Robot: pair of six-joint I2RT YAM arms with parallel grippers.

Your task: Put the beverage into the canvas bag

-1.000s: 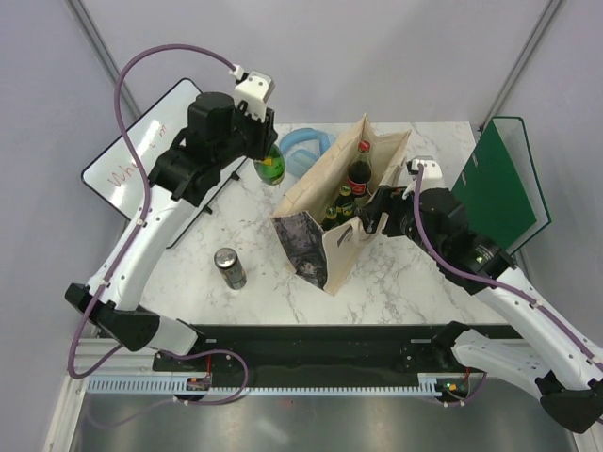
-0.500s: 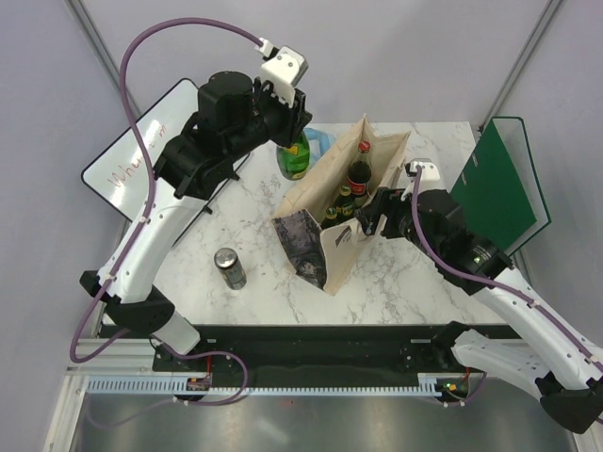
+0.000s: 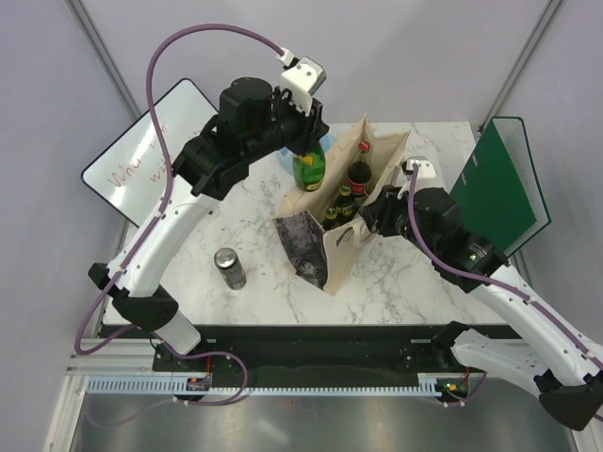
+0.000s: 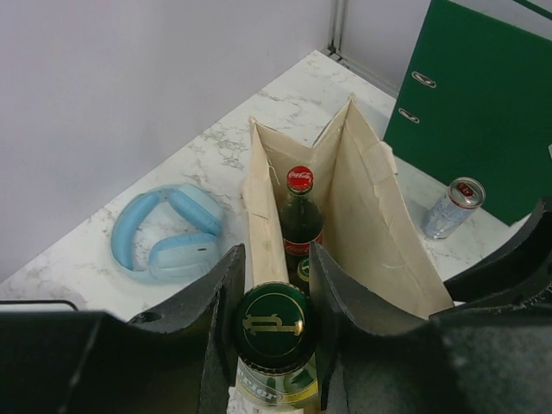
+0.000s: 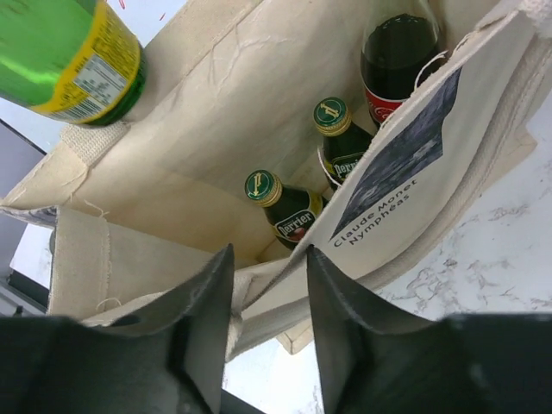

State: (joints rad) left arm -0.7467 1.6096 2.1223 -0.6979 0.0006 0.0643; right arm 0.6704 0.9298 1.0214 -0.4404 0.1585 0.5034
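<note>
While the left gripper [image 4: 274,297] clamps a green, yellow-labelled bottle [image 3: 308,168] over the rim of the open beige canvas bag [image 3: 341,247], the right gripper [image 5: 267,259] straddles its printed wall; can't tell if pinched.

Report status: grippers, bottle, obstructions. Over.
Left gripper shut on green bottle, at canvas bag rim, not in. Right gripper astride bag wall, grip unclear. Three bottles already inside.
</note>
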